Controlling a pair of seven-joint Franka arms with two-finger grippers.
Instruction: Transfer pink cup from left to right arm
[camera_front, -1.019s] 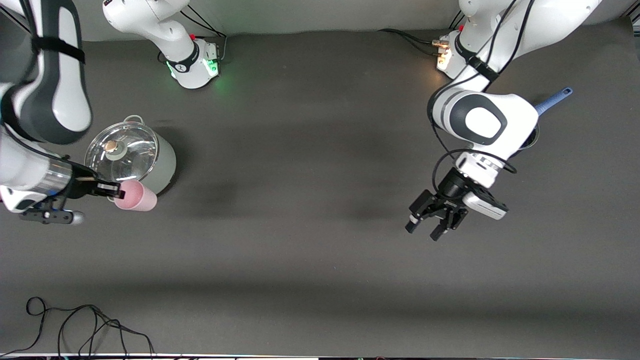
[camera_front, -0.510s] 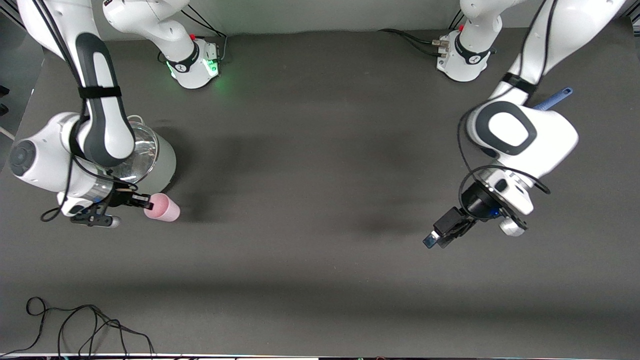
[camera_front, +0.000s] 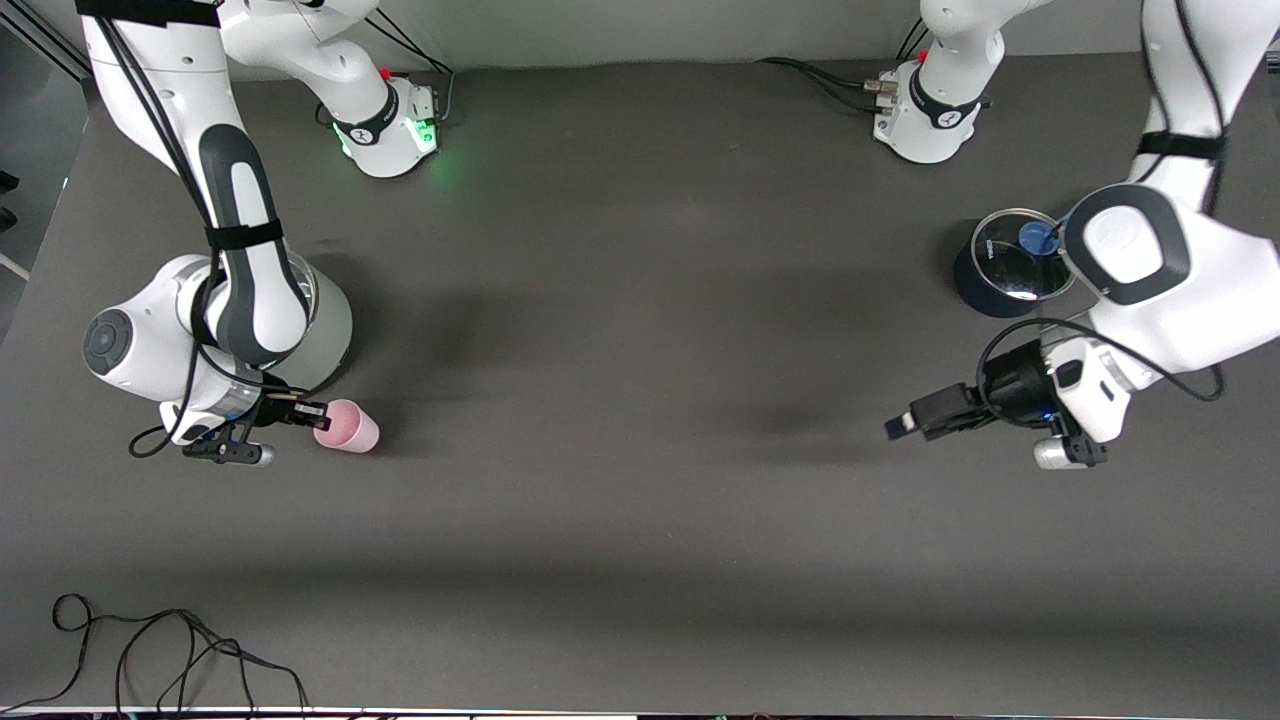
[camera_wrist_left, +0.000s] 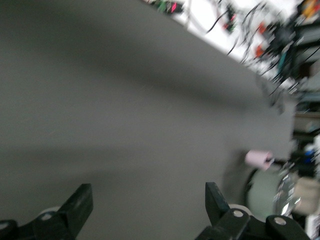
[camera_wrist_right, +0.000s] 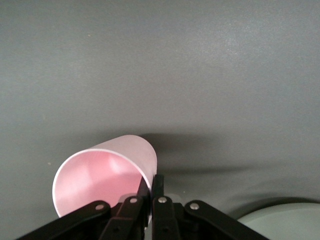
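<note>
Right wrist view: right gripper (camera_wrist_right: 150, 192) pinches rim of pink cup (camera_wrist_right: 107, 175), cup upright, lower left of front view beside grey pot (camera_front: 325, 330). Left gripper (camera_front: 915, 422) spread, empty, over table (camera_front: 640, 300) at mid right. Cup likely light, smooth, thin-walled; take by free wall or base.

I count 2 arms of mine, each ending in 1 gripper: my left gripper (camera_front: 905, 424) and my right gripper (camera_front: 305, 412), so 2 grippers. There is 1 pink cup (camera_front: 346, 427). Pots come to 2: 1 grey-green pot (camera_front: 325, 325) at the right arm's end of the table and 1 dark pot (camera_front: 985, 290) with 1 glass lid (camera_front: 1022, 268) at the left arm's end. I see 1 loose black cable (camera_front: 180, 650) on 1 table (camera_front: 640, 300).
</note>
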